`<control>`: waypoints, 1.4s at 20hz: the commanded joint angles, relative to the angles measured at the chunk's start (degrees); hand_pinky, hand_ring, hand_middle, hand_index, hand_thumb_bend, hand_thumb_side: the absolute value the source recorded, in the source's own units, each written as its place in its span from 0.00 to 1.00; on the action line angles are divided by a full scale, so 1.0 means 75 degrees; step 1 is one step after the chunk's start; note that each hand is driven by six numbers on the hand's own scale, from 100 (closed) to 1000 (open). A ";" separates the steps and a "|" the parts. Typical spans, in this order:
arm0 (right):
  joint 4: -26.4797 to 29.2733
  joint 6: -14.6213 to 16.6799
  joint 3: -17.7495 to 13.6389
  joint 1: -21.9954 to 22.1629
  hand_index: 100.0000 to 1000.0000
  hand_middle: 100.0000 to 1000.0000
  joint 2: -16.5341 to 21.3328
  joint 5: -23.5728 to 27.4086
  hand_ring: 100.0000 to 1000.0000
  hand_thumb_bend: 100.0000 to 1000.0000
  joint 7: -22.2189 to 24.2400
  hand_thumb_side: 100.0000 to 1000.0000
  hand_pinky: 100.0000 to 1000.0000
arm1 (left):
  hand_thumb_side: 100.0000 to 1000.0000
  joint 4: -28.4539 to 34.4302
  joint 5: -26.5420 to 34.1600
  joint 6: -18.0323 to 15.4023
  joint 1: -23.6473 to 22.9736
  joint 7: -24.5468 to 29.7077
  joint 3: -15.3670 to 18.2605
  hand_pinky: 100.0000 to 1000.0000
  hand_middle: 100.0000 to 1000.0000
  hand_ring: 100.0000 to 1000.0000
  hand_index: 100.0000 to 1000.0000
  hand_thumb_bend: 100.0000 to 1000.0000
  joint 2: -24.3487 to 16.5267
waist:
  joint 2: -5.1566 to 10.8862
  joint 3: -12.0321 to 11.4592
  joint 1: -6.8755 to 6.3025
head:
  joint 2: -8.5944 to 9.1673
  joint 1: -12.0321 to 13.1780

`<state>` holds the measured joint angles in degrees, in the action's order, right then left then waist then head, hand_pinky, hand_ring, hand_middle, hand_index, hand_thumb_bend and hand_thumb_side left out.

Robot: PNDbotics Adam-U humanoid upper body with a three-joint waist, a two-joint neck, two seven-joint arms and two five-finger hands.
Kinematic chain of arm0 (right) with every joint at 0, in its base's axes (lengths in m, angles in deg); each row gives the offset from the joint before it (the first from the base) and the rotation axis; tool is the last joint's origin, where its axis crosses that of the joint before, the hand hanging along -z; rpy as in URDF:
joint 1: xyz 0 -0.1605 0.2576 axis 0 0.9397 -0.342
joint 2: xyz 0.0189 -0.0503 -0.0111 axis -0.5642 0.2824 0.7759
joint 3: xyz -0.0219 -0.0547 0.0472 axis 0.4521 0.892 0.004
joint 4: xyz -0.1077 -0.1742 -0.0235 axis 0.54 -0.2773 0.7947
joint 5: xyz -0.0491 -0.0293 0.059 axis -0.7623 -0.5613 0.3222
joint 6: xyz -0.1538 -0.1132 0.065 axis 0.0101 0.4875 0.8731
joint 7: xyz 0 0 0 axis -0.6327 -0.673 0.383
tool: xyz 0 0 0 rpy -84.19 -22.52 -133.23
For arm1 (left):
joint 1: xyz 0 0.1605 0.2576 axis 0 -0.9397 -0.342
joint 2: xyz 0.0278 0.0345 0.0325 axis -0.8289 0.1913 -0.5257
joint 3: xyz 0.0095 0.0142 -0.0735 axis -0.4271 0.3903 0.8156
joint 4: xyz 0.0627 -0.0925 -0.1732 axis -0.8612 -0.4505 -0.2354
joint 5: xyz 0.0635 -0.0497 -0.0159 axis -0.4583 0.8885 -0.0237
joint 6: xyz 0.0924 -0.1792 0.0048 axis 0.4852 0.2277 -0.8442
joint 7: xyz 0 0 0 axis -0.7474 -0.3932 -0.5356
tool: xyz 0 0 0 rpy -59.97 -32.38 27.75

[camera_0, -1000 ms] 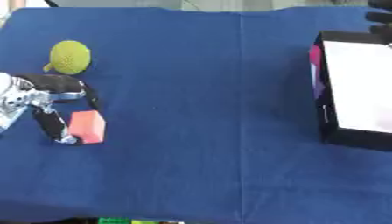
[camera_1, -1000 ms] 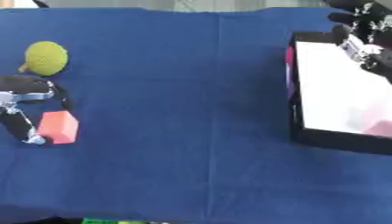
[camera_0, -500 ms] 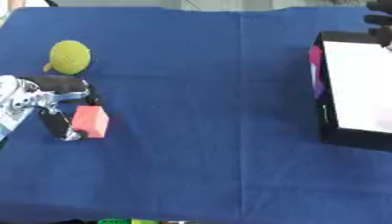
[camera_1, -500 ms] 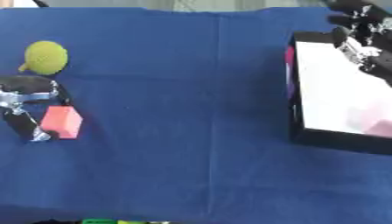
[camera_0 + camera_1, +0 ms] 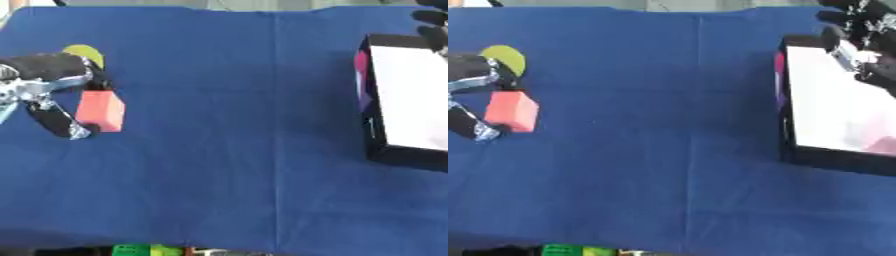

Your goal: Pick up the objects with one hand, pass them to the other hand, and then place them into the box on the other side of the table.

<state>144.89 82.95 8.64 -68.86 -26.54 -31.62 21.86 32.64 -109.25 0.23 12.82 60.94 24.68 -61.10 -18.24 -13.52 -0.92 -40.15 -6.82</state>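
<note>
A red block (image 5: 101, 110) is pinched by my left hand (image 5: 45, 83) at the left side of the blue table, a thumb (image 5: 54, 120) to its left and curled fingers above it. The block looks lifted slightly off the cloth. A yellow-green ball (image 5: 84, 52) lies just behind the hand, partly hidden by it. A black box (image 5: 404, 98) with a white inside stands at the right edge, something pink against its left wall (image 5: 360, 62). My right hand (image 5: 857, 41) hovers above the box's far end, fingers open, holding nothing I can see.
The blue cloth (image 5: 245, 150) covers the whole table between the left hand and the box. Something green (image 5: 140, 249) shows below the table's near edge.
My left hand has closed on the red block and carried it up; the ball is now partly hidden behind the hand. The right hand has stayed over the box.
</note>
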 commanded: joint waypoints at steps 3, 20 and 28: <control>0.0282 0.0456 0.0068 -0.0286 1.00 1.00 0.0199 -0.0237 1.00 0.00 0.0863 0.27 1.00 | 0.00 0.0535 0.0075 0.0324 -0.0181 -0.1623 0.0553 0.66 0.48 0.52 0.61 0.00 0.0185 | 0.0239 -0.0005 0.0043 | 0.0065 -0.0043; 0.0285 0.2898 0.1474 -0.1774 1.00 1.00 0.0702 -0.2560 1.00 0.00 0.2729 0.00 0.94 | 0.17 0.0086 0.0968 -0.0638 -0.0838 -0.2886 0.0869 0.71 0.44 0.46 0.60 0.00 0.2501 | 0.0356 0.0191 0.0261 | 0.0004 0.0025; 0.0285 0.2465 0.2329 -0.2693 1.00 1.00 0.0238 -0.3492 1.00 0.00 0.2998 0.00 0.93 | 0.22 -0.0167 0.0645 -0.0925 -0.0967 -0.3162 0.0889 0.71 0.44 0.45 0.60 0.00 0.3170 | 0.0430 0.0230 0.0277 | -0.0063 -0.0037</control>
<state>146.14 102.31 25.75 -88.10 -25.22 -56.95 43.97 31.04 -103.98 -6.16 5.05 37.60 30.82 -37.52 -16.50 -11.84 1.19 -40.27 -6.93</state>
